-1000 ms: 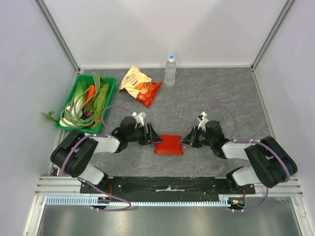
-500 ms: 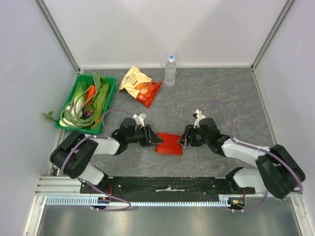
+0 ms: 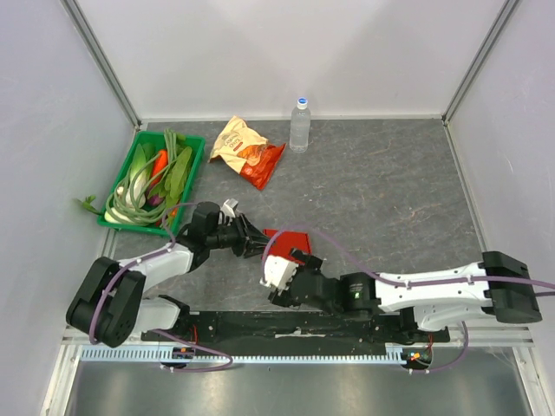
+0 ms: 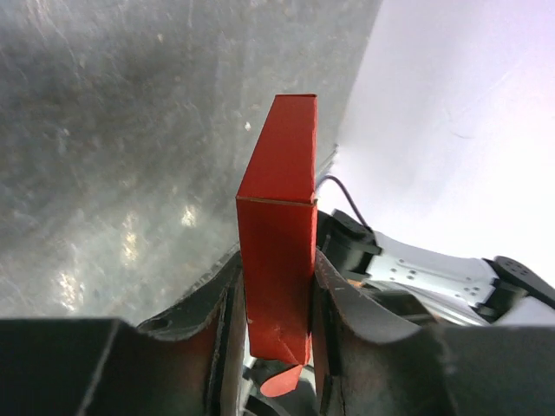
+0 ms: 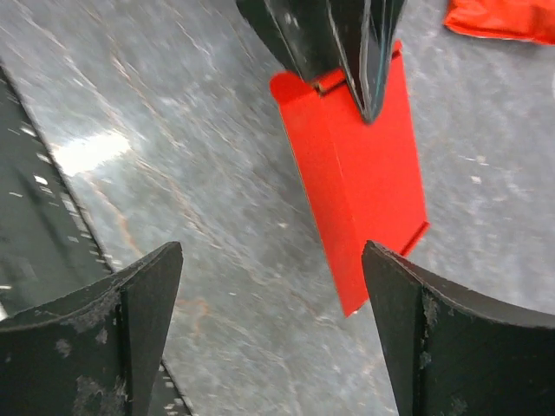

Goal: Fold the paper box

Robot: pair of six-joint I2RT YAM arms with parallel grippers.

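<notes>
The paper box [image 3: 291, 239] is a bright red folded cardboard piece, held off the table by its left end. My left gripper [image 3: 257, 243] is shut on it. In the left wrist view the box [image 4: 279, 195] stands edge-on between the two fingers of the left gripper [image 4: 277, 282]. My right gripper [image 3: 291, 263] has reached across just in front of the box and stands open, apart from it. In the right wrist view the right gripper [image 5: 270, 253] is wide open over bare table, with the box [image 5: 364, 186] beyond its right finger and the left fingers [image 5: 342, 39] pinching the box's far end.
A green tray [image 3: 199, 163] of vegetables sits at the back left. A crinkled orange-and-red snack bag [image 3: 247, 152] and a water bottle [image 3: 300, 126] are at the back, the bag's corner [image 5: 503, 17] showing in the right wrist view. Walls close three sides.
My right gripper let go of the box, opened wide and swung left across the front. My left gripper closed on the box and turned it up off the table.
</notes>
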